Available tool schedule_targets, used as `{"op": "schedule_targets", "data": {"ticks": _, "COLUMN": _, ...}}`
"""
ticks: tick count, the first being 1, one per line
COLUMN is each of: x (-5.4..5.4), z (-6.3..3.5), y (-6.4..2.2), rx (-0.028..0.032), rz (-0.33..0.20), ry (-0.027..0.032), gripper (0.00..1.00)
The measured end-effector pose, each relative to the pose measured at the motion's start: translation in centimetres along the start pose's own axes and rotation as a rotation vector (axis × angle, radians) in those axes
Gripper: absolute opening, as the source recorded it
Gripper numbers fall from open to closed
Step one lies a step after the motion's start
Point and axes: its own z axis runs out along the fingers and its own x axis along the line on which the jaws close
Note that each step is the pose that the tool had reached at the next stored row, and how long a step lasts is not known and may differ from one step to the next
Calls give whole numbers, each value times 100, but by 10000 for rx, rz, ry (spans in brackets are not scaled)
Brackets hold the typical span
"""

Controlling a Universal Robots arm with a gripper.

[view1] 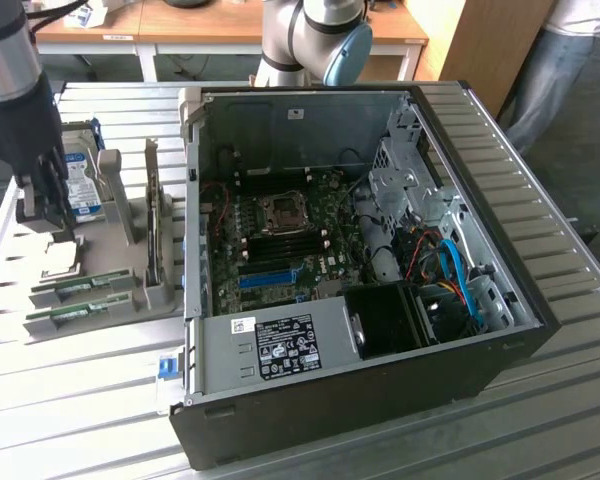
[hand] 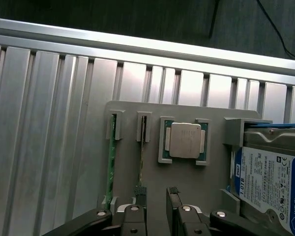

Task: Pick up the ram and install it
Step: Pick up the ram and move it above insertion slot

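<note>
The ram point(hand: 141, 157) stands on its thin edge in a slot of the gray tray point(hand: 132, 112). That tray sits low on the exterior view's left. A second green stick point(hand: 109, 157) stands in the next slot, just beside the ram. On the ram's other side, the square processor chip point(hand: 185, 140) lies in its own pocket. Past the chip is the hard drive point(hand: 270, 177). The open computer case point(view1: 380, 420), where the ram should go, is in the middle of the exterior view, right beside the tray.

My gripper point(hand: 156, 196) hangs over the tray, close to the ram. Its fingers point(hand: 140, 191) are spread apart and there is nothing between them. As far as I can tell, it is not touching the ram.

Here is what worries me. One finger looks lined up right over the ram's top edge, not off to one side. I think going down like that could bump the thin stick and bend it or tip it. The second green stick is so near that a finger could catch it too. And a weak pinch on such a thin thing could let it slip.
</note>
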Motion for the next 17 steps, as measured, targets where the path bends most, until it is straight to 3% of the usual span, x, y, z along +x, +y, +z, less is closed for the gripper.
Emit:
{"op": "schedule_targets", "data": {"ticks": 12, "x": 7, "z": 213, "y": -11, "rx": 2, "rz": 0, "ry": -2, "gripper": 30}}
{"op": "schedule_targets", "data": {"ticks": 17, "x": 8, "z": 213, "y": -10, "rx": -1, "rz": -1, "ry": -1, "gripper": 30}}
